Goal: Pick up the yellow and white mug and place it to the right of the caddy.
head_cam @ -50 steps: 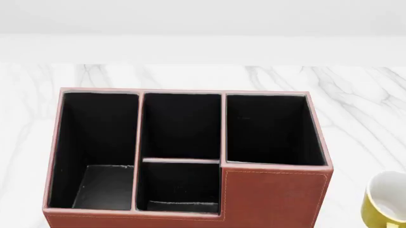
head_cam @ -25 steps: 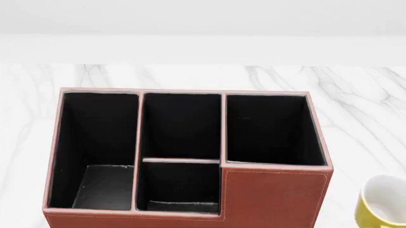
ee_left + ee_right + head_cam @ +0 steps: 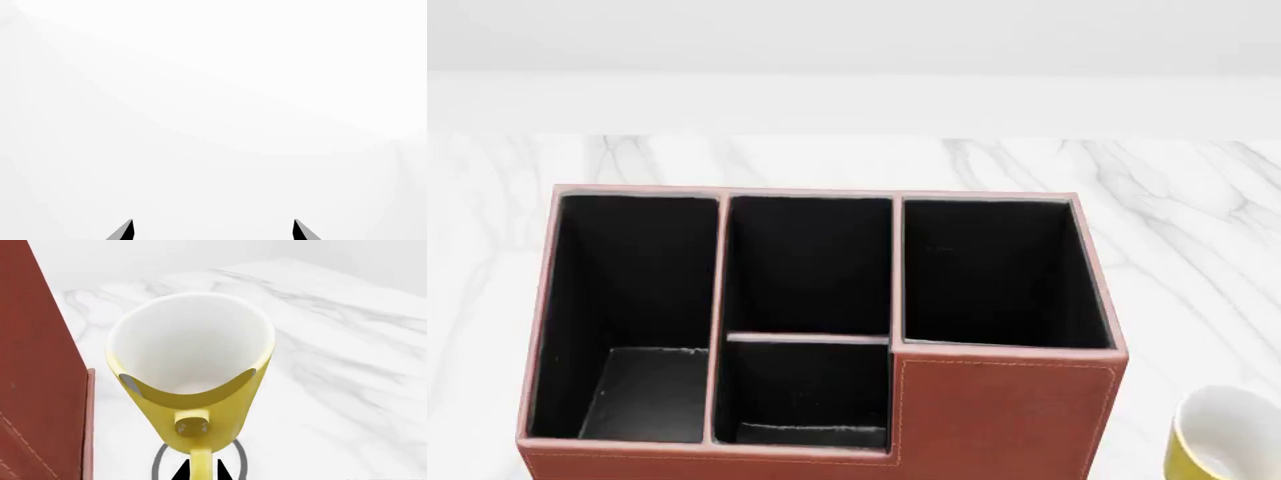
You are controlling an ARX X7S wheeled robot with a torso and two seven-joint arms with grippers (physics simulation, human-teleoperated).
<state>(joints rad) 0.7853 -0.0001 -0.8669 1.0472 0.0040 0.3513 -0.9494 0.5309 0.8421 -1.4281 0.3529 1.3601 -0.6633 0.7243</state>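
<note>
The yellow and white mug (image 3: 1225,440) shows at the lower right corner of the head view, just right of the caddy (image 3: 1001,415), with its white inside facing up. In the right wrist view the mug (image 3: 193,370) fills the middle, beside the caddy's reddish-brown side wall (image 3: 37,390). My right gripper (image 3: 200,472) is shut on the mug's yellow handle, a black fingertip on each side of it. A grey ring of shadow lies on the marble under the mug. My left gripper (image 3: 213,231) is open and empty, only its two black fingertips (image 3: 127,231) showing against blank white.
The white marble table (image 3: 1174,200) runs behind and to the right of the caddy. A white wall stands at the back. In the right wrist view bare marble (image 3: 347,370) lies on the mug's far side from the caddy.
The mug has moved left toward the caddy and lower in the head view. The caddy has not moved.
</note>
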